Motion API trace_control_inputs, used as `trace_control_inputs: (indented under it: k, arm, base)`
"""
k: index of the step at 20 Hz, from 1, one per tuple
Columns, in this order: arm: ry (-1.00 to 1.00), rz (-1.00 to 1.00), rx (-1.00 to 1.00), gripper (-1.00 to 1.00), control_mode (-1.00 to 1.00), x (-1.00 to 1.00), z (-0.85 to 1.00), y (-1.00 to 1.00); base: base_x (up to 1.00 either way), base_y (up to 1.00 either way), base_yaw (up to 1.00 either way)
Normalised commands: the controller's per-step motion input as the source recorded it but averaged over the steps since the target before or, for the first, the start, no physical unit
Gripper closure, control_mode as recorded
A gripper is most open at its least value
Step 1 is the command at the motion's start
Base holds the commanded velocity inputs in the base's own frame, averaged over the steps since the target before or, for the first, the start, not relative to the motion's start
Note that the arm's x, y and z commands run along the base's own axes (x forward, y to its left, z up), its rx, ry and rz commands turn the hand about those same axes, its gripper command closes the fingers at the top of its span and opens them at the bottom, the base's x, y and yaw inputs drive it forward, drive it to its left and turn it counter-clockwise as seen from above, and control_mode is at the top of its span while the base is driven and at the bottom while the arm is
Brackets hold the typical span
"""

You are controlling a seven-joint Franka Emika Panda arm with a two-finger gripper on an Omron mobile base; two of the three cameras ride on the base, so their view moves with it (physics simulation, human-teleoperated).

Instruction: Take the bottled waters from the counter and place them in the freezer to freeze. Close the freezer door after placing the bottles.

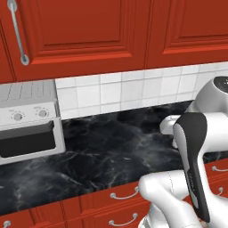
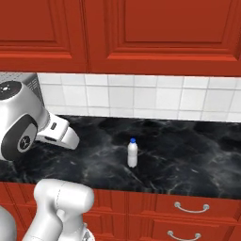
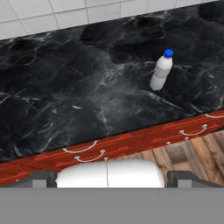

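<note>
Drawers point(image 3: 87, 151) nearest in the hand view, red fronts with silver handles, running under the counter edge. Fingers point(image 3: 41, 178) spread fully apart at the bottom corners of that view, clamped on nothing, hanging well back from the worktop.

Past the drawers, black marbled counter point(image 3: 65, 100). Standing upright on it at about two o'clock in the hand view, a whitish bottle with a blue cap point(image 3: 160, 72), well apart from the gripper point(image 3: 109, 180). Same bottle point(image 2: 132, 153) near centre in the right base view, at roughly three o'clock from the arm's wrist, alone on bare stone. At nine o'clock in the left base view, a small silver toaster oven point(image 1: 27, 122) sitting on the counter. Behind everything, white tile point(image 2: 141, 99), then red wall cabinets point(image 2: 155, 33) at twelve o'clock.

Judged by this: barely begun. No bottle gripped or put away as far as shown. Left to do: reach, grasp, carry to the freezer, handle the second bottle likewise, shut the door.
</note>
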Motion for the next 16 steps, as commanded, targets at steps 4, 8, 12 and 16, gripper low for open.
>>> trace_control_inputs:
  k: [4,8,12,16]
  arm:
    - [0.00,0.00,0.00,-1.00,1.00,0.00,0.00,0.00]
    - [0.00,0.00,0.00,-1.00,1.00,0.00,0.00,0.00]
    - [0.00,0.00,0.00,-1.00,1.00,0.00,0.00,0.00]
    - [0.00,0.00,0.00,-1.00,1.00,0.00,0.00,0.00]
  base:
    - [0.00,-0.27,0.01]
    - [0.00,-0.23,0.02]
    - [0.07,-0.53,0.00]
    - [0.08,-0.59,0.00]
